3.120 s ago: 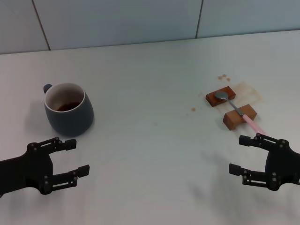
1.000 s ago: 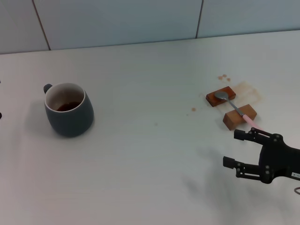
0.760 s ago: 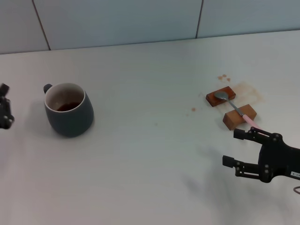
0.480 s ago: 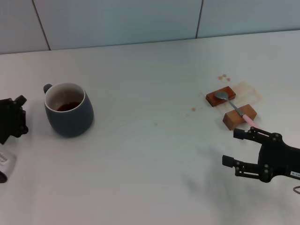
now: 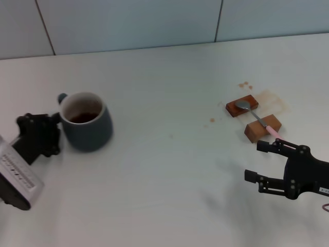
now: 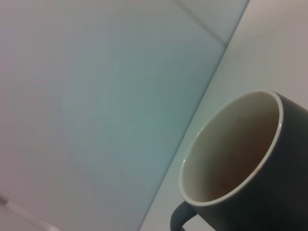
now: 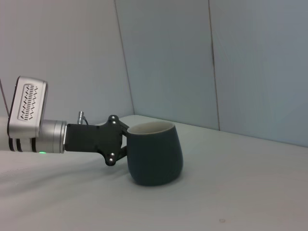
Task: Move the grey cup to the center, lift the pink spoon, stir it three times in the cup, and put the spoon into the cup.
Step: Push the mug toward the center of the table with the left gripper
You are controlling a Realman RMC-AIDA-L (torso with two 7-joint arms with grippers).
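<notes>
The grey cup [image 5: 86,128], with dark brown liquid inside, stands on the left of the white table. It also shows in the right wrist view [image 7: 154,155] and in the lower right of the left wrist view [image 6: 250,187]. My left gripper [image 5: 53,135] is shut, with its fingertips against the cup's left side just below the small handle [image 5: 62,98]; in the right wrist view it [image 7: 115,139] touches the cup wall. The pink spoon [image 5: 263,121] lies across two brown blocks on the right. My right gripper [image 5: 256,161] is open and empty, just in front of the spoon handle's end.
Two brown blocks [image 5: 241,107] [image 5: 262,128] carry the spoon, amid brown stains [image 5: 270,96] and drops [image 5: 244,85]. A tiled wall [image 5: 128,23] bounds the far edge of the table. Bare white tabletop [image 5: 169,139] lies between cup and spoon.
My left arm came in from the left and met the cup's side. The cup has slid a little to the right. The right gripper has barely moved.
</notes>
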